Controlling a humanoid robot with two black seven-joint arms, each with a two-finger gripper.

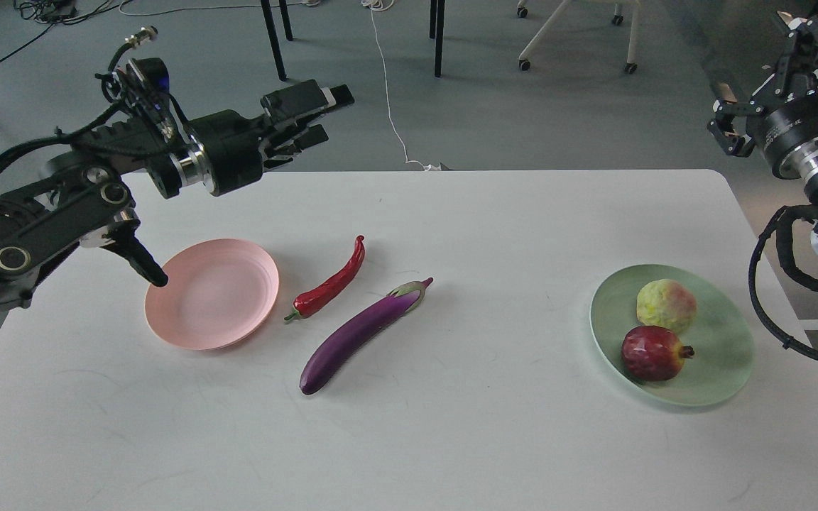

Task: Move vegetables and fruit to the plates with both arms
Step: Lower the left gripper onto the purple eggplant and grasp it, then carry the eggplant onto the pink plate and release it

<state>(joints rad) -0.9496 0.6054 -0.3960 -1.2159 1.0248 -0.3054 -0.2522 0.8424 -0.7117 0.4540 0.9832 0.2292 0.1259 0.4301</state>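
The purple eggplant [359, 333] and the red chili pepper [331, 280] lie side by side on the white table [451, 440], just right of the empty pink plate [211, 294]. The green plate [725, 362] at the right holds the yellow-green bumpy fruit [666, 305] and the dark red pomegranate [652, 353]. My left gripper [327, 115] is open and empty, raised above the table's far edge, up and behind the pink plate. My right gripper [764, 81] is open and empty, raised high beyond the table's far right corner, above and behind the green plate.
A thin black part of my left arm [140, 259] reaches down to the pink plate's left rim. Black cable loops [771, 284] hang from my right arm beside the green plate. Chair and table legs [437, 35] stand on the floor beyond the table.
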